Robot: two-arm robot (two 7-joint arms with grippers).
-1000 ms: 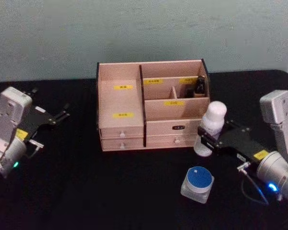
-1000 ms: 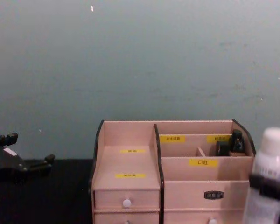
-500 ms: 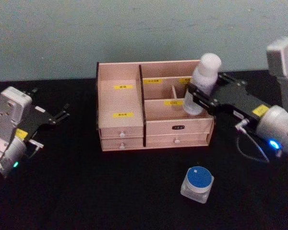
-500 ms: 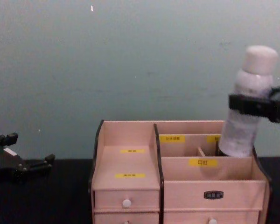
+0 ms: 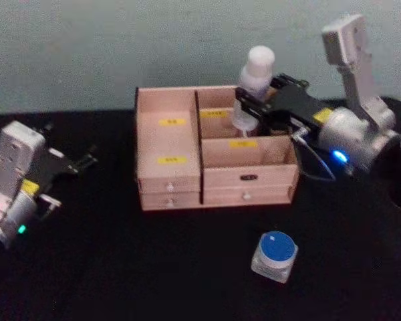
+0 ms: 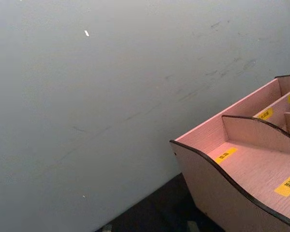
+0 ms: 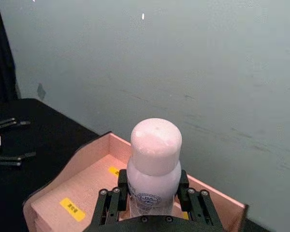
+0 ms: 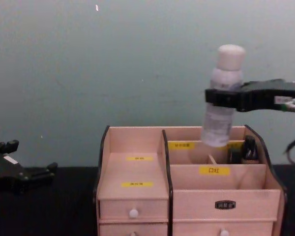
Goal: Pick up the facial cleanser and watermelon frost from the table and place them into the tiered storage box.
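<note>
Right wrist view — facial cleanser (image 7: 155, 162), base hidden by right gripper (image 7: 153, 197)

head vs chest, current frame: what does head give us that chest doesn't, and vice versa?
Head view's extra: the watermelon frost, sitting on the black table in front of the tiered storage box, toward its right end.
Chest view's extra: a small dark bottle in the box's rear right compartment, plus a side look at the facial cleanser, slightly tilted, base about level with the rear rim, apparently not set down.
Both: the right gripper shut on the cleanser above the rear tier, and the left gripper open, parked off the box's left.
</note>
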